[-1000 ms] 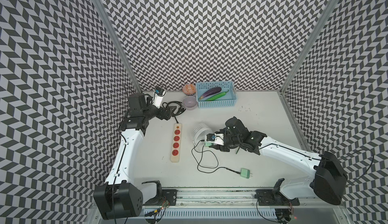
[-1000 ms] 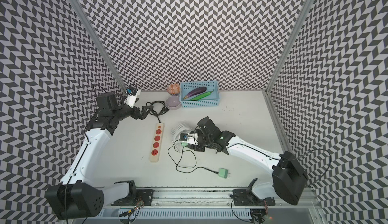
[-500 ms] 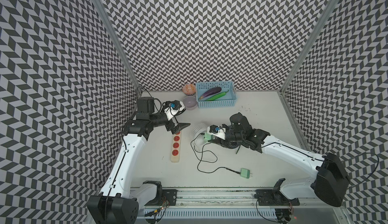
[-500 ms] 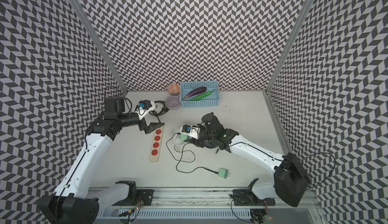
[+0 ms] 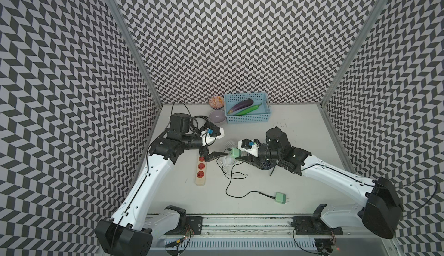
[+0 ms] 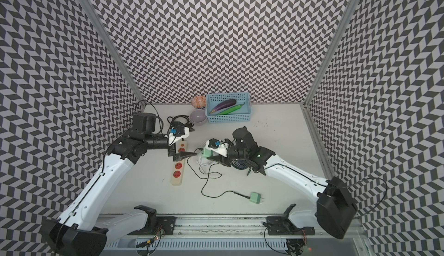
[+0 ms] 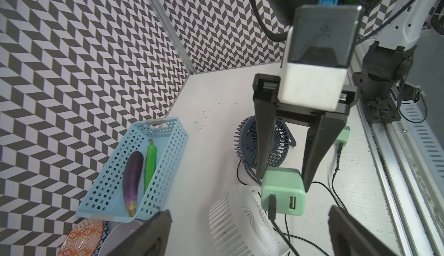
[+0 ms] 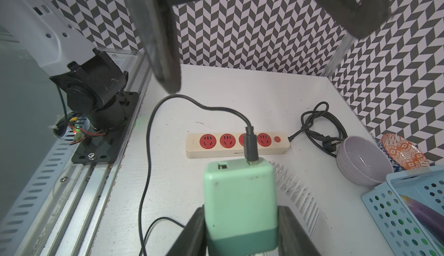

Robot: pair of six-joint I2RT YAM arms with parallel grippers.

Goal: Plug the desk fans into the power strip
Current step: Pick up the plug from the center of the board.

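While power strip (image 5: 200,170) lies flat on surface (image 5: 300,122), sockets up, green plug (image 5: 234,152) hangs just beside strip over white fan (image 5: 228,168), clamped in right jaws, USB end outward, prongs hidden; left jaws, wide apart above strip, face plug: handover likely, to free prongs.

I work in what looks like a robotics lab cell: chevron-patterned walls (image 5: 216,38) box in my white table (image 5: 300,122), and an aluminium rail (image 5: 240,221) with exposed wiring (image 8: 83,133) runs along its front edge.

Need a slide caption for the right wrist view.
Right gripper holds green adapter, cable attached, power strip ahead.
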